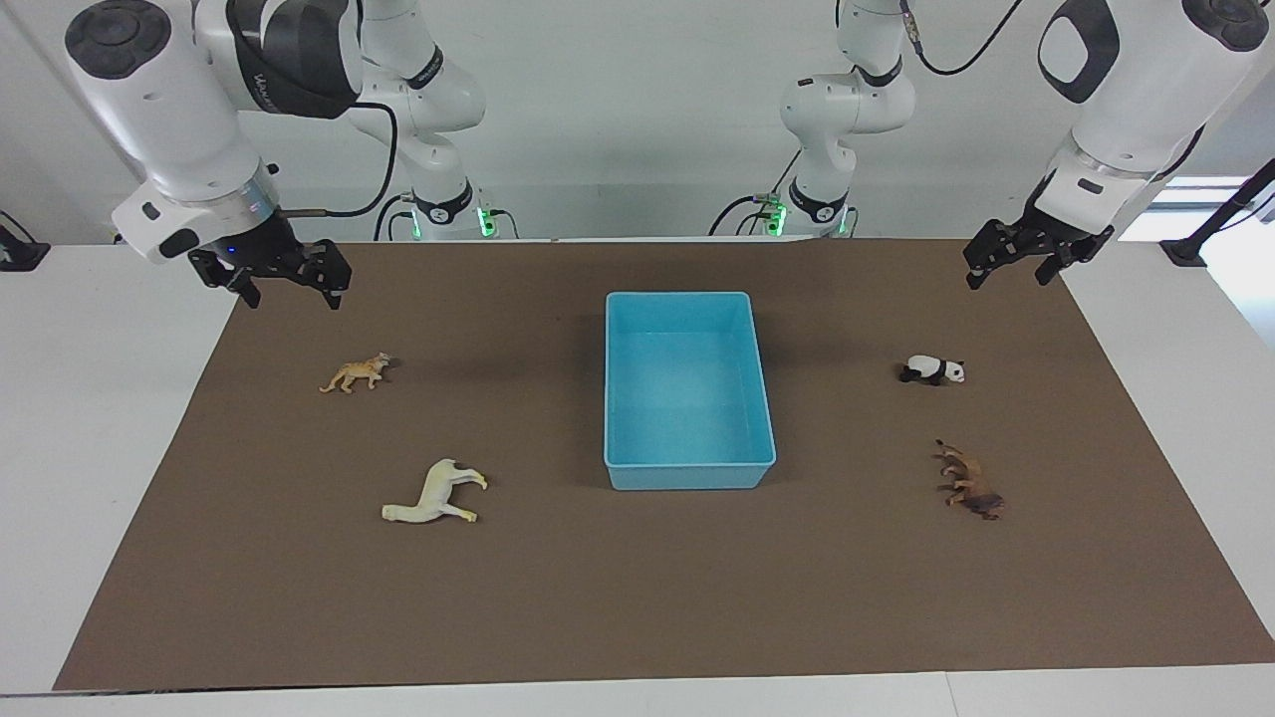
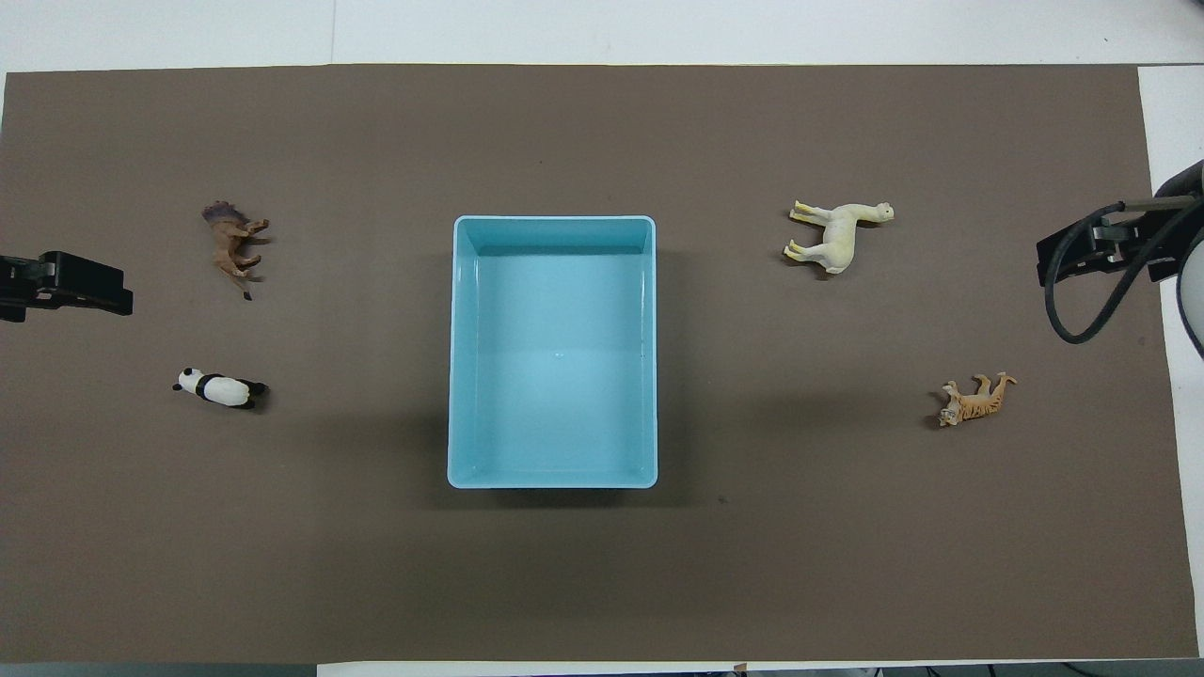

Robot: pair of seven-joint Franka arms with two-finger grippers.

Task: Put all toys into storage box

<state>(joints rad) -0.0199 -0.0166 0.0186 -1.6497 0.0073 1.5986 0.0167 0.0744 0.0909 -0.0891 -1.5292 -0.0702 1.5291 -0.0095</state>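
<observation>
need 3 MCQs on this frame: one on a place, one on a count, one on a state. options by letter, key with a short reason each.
1. Which toy lies nearer to the robots at the left arm's end of the table?
A. lion
B. panda
C. horse

2. How many toys are in the storage box?
A. none
B. two
C. four

3. What state is the right gripper in?
A. shut on the tiger
B. open, holding nothing
C. resting in the box

Key:
1 B: the panda lies nearer to the robots than the lion.
2 A: the storage box holds nothing; the tiger and the horse also lie on the brown mat.
3 B: the right gripper hangs open over the mat, as does the left gripper.
</observation>
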